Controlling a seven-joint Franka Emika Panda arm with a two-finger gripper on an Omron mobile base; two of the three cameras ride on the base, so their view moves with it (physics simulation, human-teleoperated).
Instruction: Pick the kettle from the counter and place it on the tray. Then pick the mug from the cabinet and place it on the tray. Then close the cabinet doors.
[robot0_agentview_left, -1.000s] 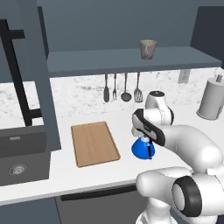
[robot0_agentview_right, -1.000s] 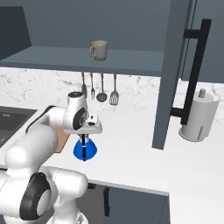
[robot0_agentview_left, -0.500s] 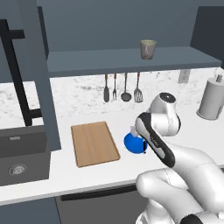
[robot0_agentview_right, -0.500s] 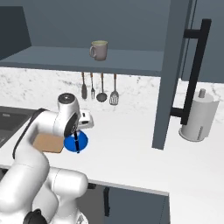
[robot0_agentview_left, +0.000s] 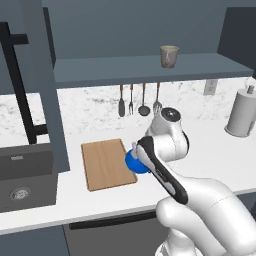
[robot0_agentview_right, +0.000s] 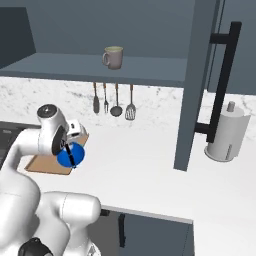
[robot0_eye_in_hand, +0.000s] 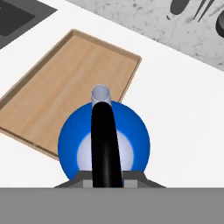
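White countertop (robot0_agentview_left: 210, 150) below; my pincer (robot0_eye_in_hand: 107, 177) nearly closed on small blue cone kettle's (robot0_eye_in_hand: 104, 140) black arched handle, carrying it over light-brown wooden tray's (robot0_eye_in_hand: 65, 87) edge for placement.

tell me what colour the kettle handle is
Black, arching over the bright blue kettle; the hand view shows the handle best.

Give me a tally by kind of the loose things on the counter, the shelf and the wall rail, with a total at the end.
Kettle: 1, blue, held in the hand over the tray's edge
Tray: 1
Mug: 1, on the cabinet shelf
Hanging utensils: 4
Paper towel holder: 1
Total: 8
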